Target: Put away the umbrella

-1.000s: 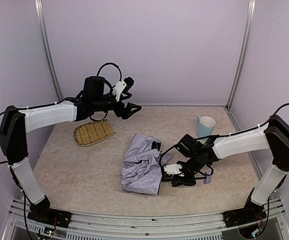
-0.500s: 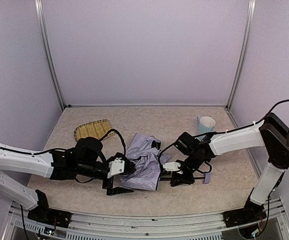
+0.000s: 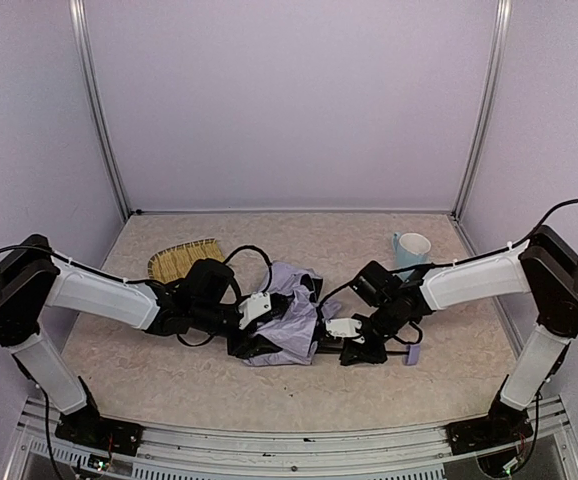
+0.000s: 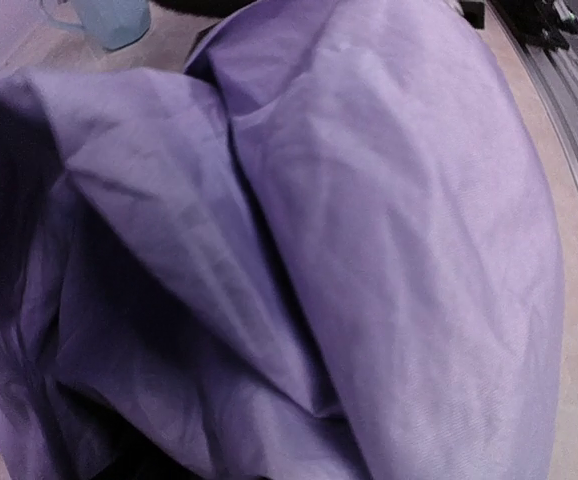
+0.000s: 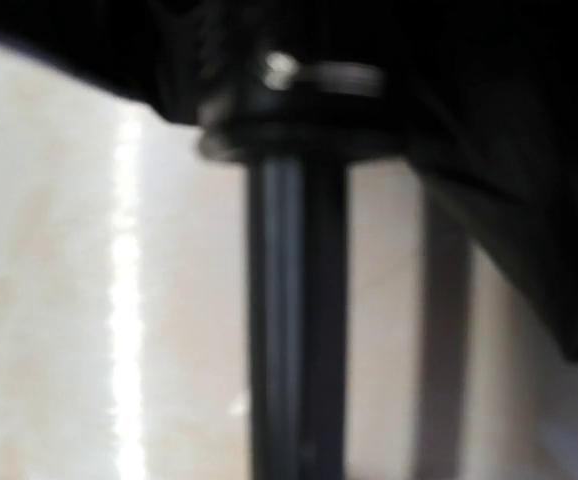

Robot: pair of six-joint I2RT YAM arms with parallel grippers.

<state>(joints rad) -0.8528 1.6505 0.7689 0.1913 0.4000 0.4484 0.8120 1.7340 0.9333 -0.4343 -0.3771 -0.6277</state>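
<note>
Umbrella (image 3: pixel 291 312) lies mid-table with its long axis 9-to-3 o'clock, handle (image 3: pixel 414 356) at the 3 end. Right gripper (image 3: pixel 357 348) is pinched narrow on the shaft (image 5: pixel 294 330). Left gripper (image 3: pixel 254 335) sits at the 8 o'clock edge of the canopy (image 4: pixel 369 250), fabric at its 3 o'clock. Its fingers are a bit over half open; whether they are moving can't be told. Left arm is nearer the loose canopy.

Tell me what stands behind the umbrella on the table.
Behind the umbrella, apart from it, a woven tray lies back-left and a light blue mug stands back-right. Anything under its fabric is covered.
</note>
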